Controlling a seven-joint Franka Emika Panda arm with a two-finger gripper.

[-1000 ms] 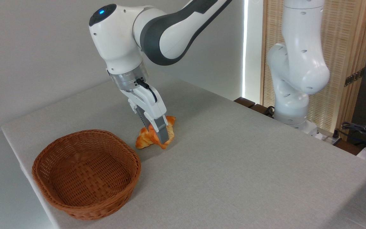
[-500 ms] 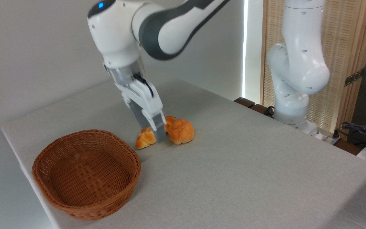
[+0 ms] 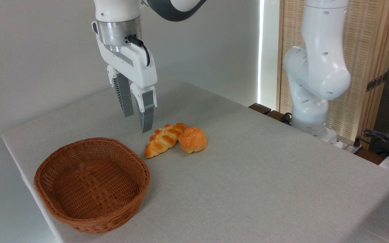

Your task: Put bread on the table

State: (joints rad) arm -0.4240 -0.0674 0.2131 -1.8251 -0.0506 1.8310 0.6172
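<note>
Hovering fingers (image 3: 131, 101) fully apart, empty

Bread (image 3: 192, 138) on table (image 3: 248, 175) touching braided loaf (image 3: 163, 139) — gripper (image 3: 137, 118) above, empty, parted.

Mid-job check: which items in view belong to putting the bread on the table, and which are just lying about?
Part of the job:
- round bun, lying on the cloth
- table
- gripper, open, holding nothing, raised above the cloth

Just lying about:
- braided loaf, touching the bun
- wicker basket, nothing in it
</note>
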